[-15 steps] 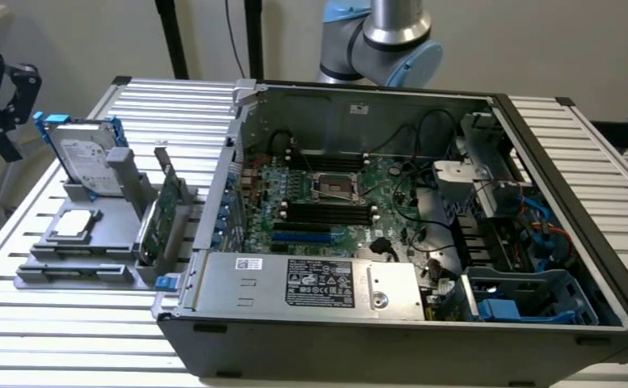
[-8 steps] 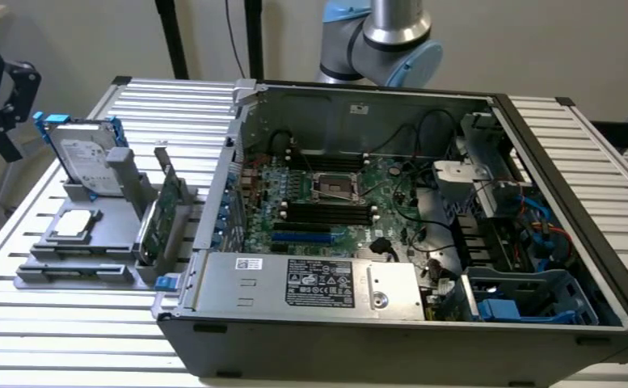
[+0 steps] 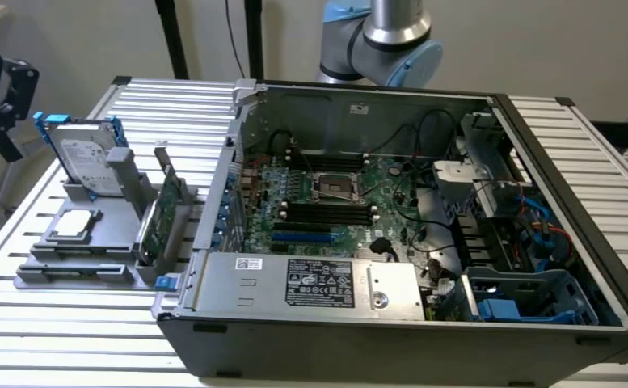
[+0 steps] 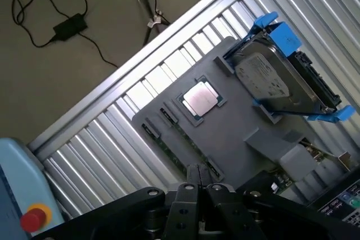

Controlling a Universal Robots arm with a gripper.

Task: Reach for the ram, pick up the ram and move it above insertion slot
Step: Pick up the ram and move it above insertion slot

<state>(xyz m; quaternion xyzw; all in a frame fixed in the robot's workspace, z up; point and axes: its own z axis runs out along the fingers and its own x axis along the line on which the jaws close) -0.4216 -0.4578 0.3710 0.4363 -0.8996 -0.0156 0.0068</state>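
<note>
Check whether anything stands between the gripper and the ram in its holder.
Nothing visible does. In the wrist view the shut gripper hangs over the gray holder, with the ram edge-up in its slot just beyond it and open space between. The processor and hard drive sit off to the side.

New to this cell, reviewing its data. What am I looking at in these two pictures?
One picture comes from a camera off the arm: the robot arm stands behind an open PC case on a slatted table. On the exterior view's left a grey holder carries a hard drive, a processor chip and an upright green card. The other comes from the wrist camera, looking past the gripper, shut and empty, at that holder. What looks like the ram, a thin green strip in it, is not yet picked up.
</note>
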